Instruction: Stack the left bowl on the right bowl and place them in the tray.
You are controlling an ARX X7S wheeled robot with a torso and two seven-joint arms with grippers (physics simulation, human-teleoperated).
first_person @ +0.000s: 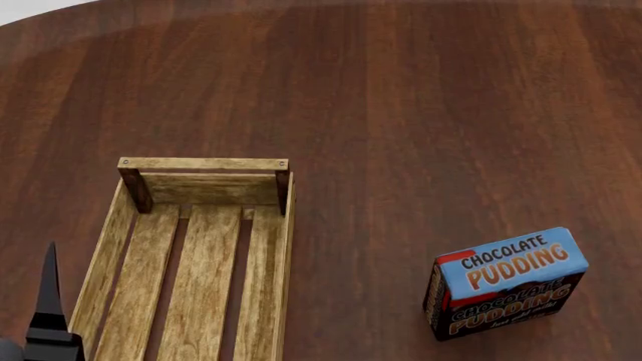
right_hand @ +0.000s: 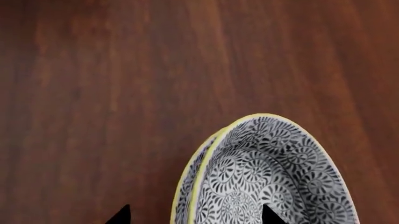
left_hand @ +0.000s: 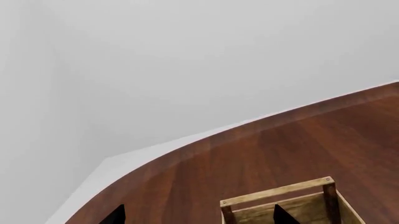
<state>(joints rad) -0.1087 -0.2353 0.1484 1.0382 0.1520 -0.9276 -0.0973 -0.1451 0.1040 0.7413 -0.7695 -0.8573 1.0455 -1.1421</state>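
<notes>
A pale wall fills most of your left wrist view: the table curves off to that wall, and the tray, its end plank and corner posts showing, sits between your left gripper's spread fingertips. From the head camera, that tray lies bare beside one left finger, with a pudding box well apart from it. Your right wrist view shows two nested patterned bowls, yellow-rimmed, between the right gripper's tips; whether those tips pinch the bowls, you cannot tell.
</notes>
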